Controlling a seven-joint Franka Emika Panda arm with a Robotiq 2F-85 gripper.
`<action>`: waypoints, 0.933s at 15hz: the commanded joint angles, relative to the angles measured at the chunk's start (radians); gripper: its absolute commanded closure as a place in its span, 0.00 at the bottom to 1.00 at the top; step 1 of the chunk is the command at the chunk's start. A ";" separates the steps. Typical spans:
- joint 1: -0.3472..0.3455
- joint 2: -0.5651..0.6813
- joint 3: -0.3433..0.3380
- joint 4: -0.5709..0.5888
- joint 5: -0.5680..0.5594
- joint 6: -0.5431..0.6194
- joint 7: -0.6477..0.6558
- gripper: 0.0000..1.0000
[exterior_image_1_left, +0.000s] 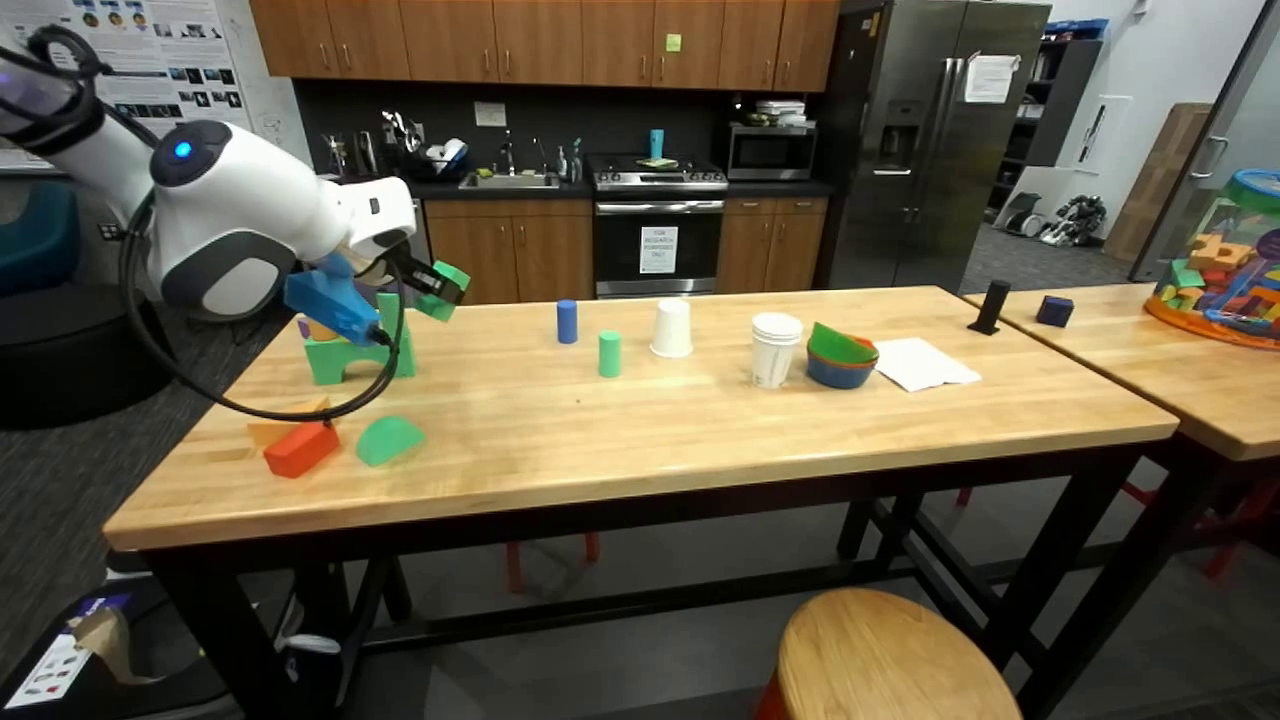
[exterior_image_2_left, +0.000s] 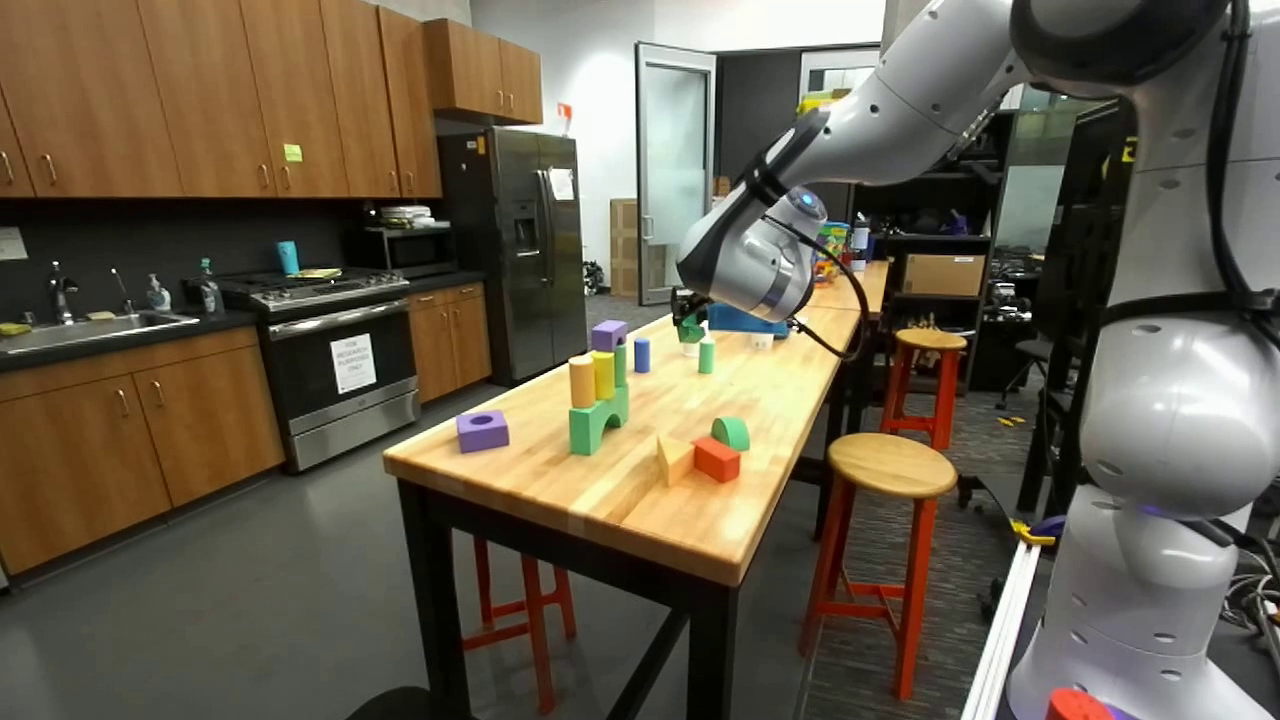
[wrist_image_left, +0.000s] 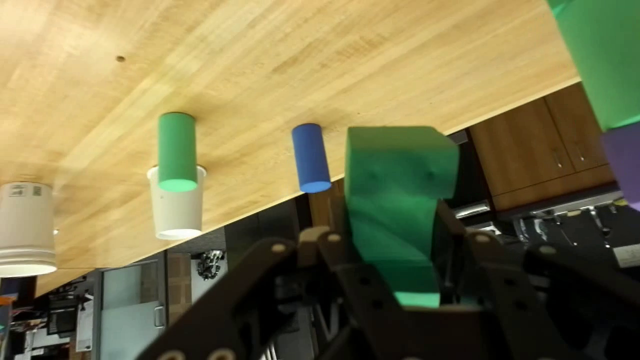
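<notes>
Gripper is clamping a green block, holding it clear of the tabletop, not yet set down. Nearby, a green arch is already bearing an orange cylinder, yellow piece and purple block. Red block, orange wedge, green half-round are lying loose.

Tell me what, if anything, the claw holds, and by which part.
A green block, clamped by two opposite sides in the claw, one end jutting out past it.

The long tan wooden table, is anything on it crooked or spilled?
Yes: in an exterior view, the round green plastic-looking bowl tilts above the round blue plastic-looking bowl instead of nesting level. No spill shows.
</notes>
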 joint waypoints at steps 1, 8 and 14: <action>-0.036 -0.023 -0.023 -0.051 -0.031 0.034 -0.014 0.85; -0.048 -0.001 -0.069 -0.100 -0.018 -0.004 -0.090 0.85; -0.042 0.002 -0.078 -0.130 -0.029 -0.063 -0.149 0.85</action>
